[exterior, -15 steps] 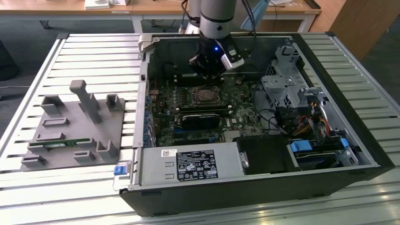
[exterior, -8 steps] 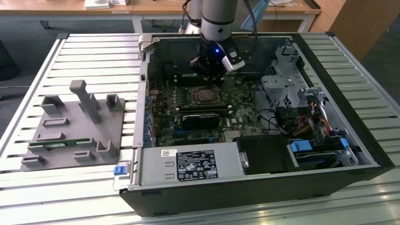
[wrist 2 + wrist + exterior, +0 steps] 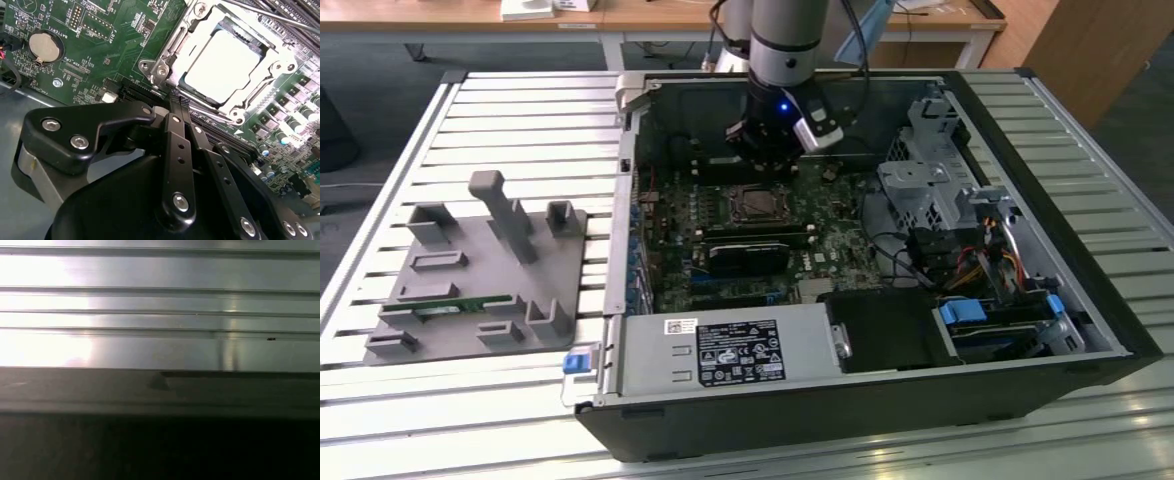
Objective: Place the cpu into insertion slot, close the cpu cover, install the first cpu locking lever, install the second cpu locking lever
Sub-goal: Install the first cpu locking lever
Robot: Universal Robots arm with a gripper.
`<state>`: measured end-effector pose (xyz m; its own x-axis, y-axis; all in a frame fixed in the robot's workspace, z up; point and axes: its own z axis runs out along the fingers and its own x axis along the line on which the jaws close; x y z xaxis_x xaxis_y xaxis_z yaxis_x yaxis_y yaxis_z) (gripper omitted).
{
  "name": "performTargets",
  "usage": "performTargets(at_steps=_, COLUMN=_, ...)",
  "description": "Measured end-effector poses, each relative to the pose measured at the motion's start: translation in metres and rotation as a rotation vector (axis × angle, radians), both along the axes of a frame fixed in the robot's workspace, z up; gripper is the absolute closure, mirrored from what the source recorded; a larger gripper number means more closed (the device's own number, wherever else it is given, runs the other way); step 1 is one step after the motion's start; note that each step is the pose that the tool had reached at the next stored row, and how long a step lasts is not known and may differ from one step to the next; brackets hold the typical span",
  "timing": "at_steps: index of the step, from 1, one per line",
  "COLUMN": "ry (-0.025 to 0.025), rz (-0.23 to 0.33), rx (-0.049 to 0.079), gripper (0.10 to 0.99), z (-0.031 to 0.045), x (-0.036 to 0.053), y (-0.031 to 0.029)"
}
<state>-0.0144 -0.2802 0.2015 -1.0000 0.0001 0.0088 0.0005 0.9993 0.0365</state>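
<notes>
Fingers [image 3: 180, 150] of my one hand [image 3: 175, 103] are pressed together with nothing between them, in the second wrist view. One cpu [image 3: 222, 62] lies in the one insertion slot [image 3: 150, 67], just past the fingertips, with one cpu cover [image 3: 252, 102] flat round it. One round battery [image 3: 45, 46] sits on the green board [image 3: 100, 60]. One label [image 3: 734, 352], low in the exterior view, is too small for me to read.

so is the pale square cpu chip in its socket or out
In: the cpu lies flat in the silver-rimmed insertion slot, framed by the silver cpu cover.
</notes>
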Motion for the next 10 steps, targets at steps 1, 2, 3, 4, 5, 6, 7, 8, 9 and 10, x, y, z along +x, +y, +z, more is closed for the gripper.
performTargets(at_steps=1, ry=0.0000, rz=0.000, rx=0.000, gripper=0.980, z=0.0004, x=0.0000, y=0.0000)
performTargets(at_steps=2, ry=0.0000, rz=0.000, rx=0.000, gripper=0.980, z=0.0008, x=0.0000, y=0.0000)
performTargets(at_steps=3, ry=-0.0002, rz=0.000, rx=0.000, gripper=0.980, z=0.0008, x=0.0000, y=0.0001)
performTargets(at_steps=4, ry=-0.0002, rz=0.000, rx=0.000, gripper=0.980, z=0.0008, x=0.0000, y=0.0001)
performTargets(at_steps=5, ry=-0.0002, rz=0.000, rx=-0.001, gripper=0.980, z=0.0008, x=0.0001, y=0.0001)
performTargets(at_steps=6, ry=-0.0001, rz=0.000, rx=-0.004, gripper=0.980, z=0.0007, x=0.0001, y=0.0000)
performTargets(at_steps=7, ry=0.0000, rz=0.000, rx=-0.007, gripper=0.980, z=0.0004, x=0.0000, y=0.0000)
performTargets(at_steps=8, ry=0.0000, rz=0.000, rx=-0.009, gripper=0.980, z=0.0001, x=0.0001, y=0.0000)
performTargets(at_steps=9, ry=0.0000, rz=0.000, rx=-0.012, gripper=0.980, z=-0.0002, x=0.0000, y=0.0000)
performTargets(at_steps=10, ry=0.0000, rz=0.000, rx=-0.015, gripper=0.980, z=-0.0005, x=0.0000, y=0.0000)
